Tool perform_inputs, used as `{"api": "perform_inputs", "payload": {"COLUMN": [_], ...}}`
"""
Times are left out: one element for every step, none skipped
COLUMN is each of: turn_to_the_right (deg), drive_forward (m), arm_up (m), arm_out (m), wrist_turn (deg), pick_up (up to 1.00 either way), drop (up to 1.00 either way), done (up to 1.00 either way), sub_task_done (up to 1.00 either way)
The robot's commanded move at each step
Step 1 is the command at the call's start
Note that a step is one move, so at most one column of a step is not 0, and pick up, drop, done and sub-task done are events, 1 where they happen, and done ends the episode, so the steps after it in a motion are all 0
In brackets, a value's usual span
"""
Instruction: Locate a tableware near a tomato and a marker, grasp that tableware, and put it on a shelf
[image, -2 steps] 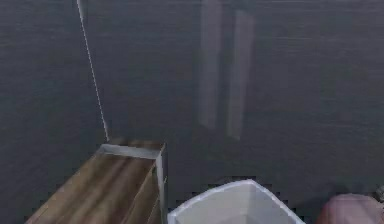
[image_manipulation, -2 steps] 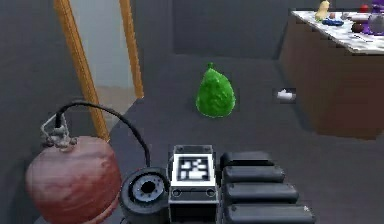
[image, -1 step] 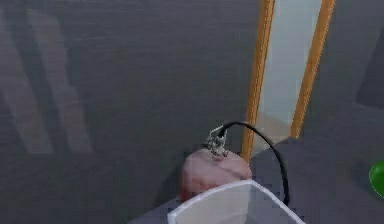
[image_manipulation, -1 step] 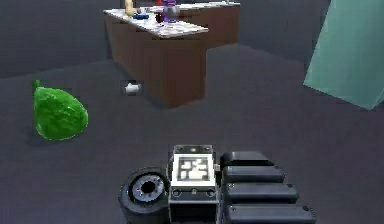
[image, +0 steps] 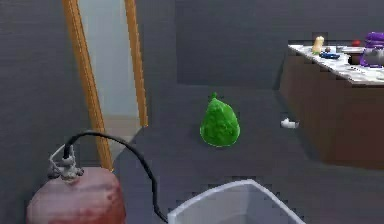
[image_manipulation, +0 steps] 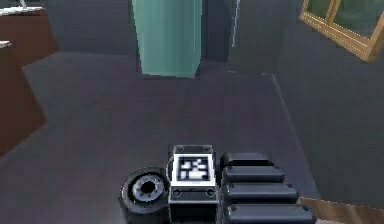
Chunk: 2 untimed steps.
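Forward view: a brown table (image: 330, 105) stood at the right, carrying a cluster of small things. We noted a red blob (image: 357, 44), a pale bottle-like shape (image: 318, 44) and purple bits (image: 372, 55). All were too small to name, so we could not pick out the tableware among them. A small white thing (image: 288, 123) lay on the floor beside the table. A lumpy green thing (image: 221, 124) sat mid-floor, a red fire extinguisher (image: 75, 200) with a black hose (image: 130, 150) at bottom left, and a pale bin (image: 205, 200) at the bottom edge. Arm side view: the arm (image_manipulation: 260, 185) lay low at the bottom, its white marker square (image_manipulation: 193, 167) just right of the gripper (image_manipulation: 147, 190). The gripper's far end was not discernible, so we could not tell how its fingers stood or whether it held anything. A teal block (image_manipulation: 167, 38) stood beyond.
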Motion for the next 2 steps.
{"api": "perform_inputs", "payload": {"turn_to_the_right": [45.0,45.0], "drive_forward": [0.00,0.00], "arm_up": [0.00,0.00], "arm_out": [0.00,0.00], "wrist_turn": [0.0,0.0], "pick_up": [0.00,0.00], "drop": [0.00,0.00], "done": [0.00,0.00], "sub_task_done": [0.00,0.00]}}
